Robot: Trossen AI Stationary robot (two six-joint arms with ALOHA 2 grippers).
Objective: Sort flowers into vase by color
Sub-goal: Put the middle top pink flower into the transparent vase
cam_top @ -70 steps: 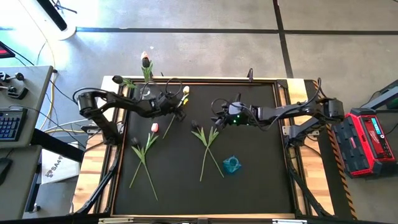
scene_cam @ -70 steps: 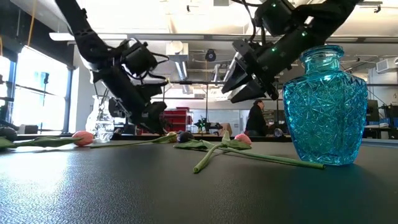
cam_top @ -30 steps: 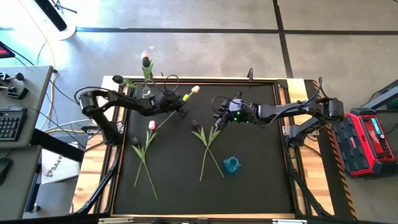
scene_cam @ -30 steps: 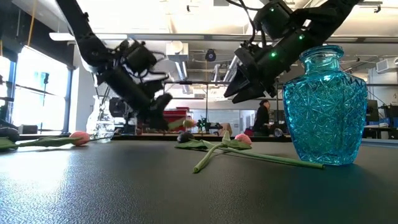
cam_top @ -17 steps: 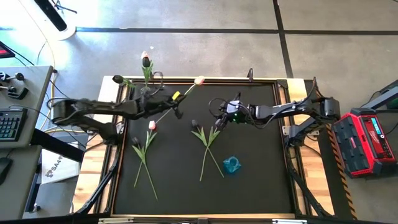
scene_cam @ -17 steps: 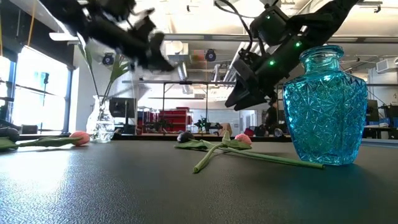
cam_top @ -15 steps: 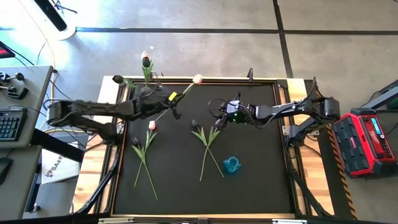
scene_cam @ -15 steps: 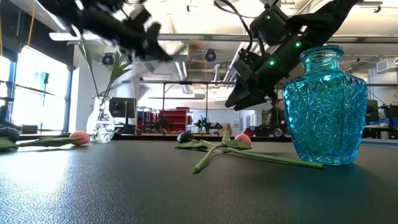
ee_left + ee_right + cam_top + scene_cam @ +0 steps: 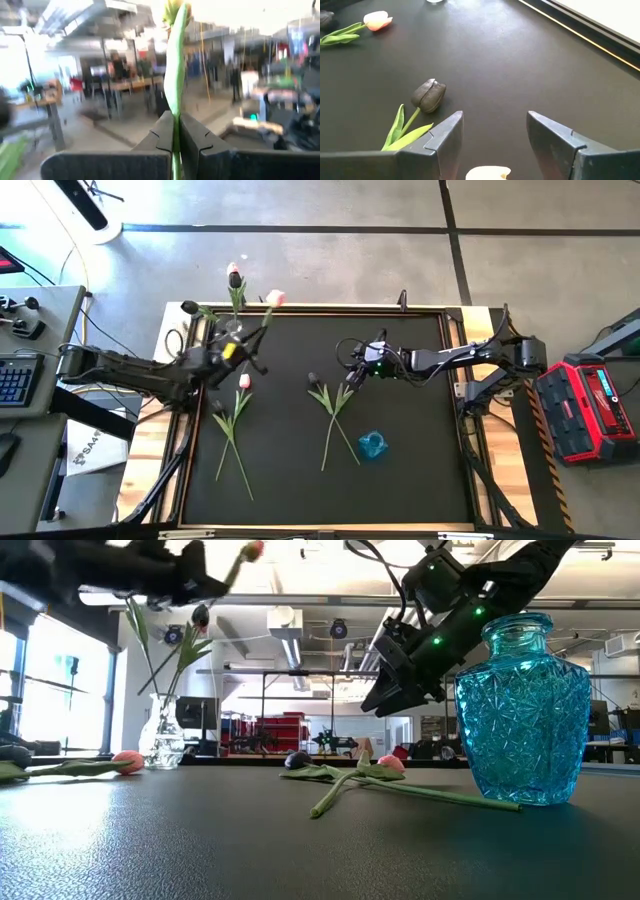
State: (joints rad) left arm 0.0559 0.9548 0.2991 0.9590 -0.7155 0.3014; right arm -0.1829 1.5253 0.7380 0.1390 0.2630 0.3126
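My left gripper (image 9: 238,352) is high over the table's far left, shut on a pink tulip whose head (image 9: 275,298) points toward the far edge. Beside it stands a clear vase (image 9: 165,745) with three tulips in it. My right gripper (image 9: 495,135) hangs open just above two crossed tulips (image 9: 330,402) at mid table, a dark head (image 9: 430,95) ahead of its fingers and a pale head (image 9: 487,173) below them. Two more tulips (image 9: 230,425) lie crossed at the left. A blue vase (image 9: 373,445) stands at the near right. My left gripper pinches the tulip's green stem (image 9: 175,117) between its two fingers, well below the head. The stem runs out ahead of the fingertips (image 9: 190,132), roughly along them. The flower is lifted clear of the table and slants up, head (image 9: 252,550) uppermost.
The black mat has a raised wooden rim (image 9: 300,308) all around. A desk with a keyboard (image 9: 15,380) stands off the left edge and a red case (image 9: 590,405) off the right. Bare mat lies along the near edge.
My left gripper has risen from near the mat and swung toward the table's left edge, to beside the clear vase, staying shut on the tulip. The tulip has gone up with it and turned, its head now pointing more toward the far edge.
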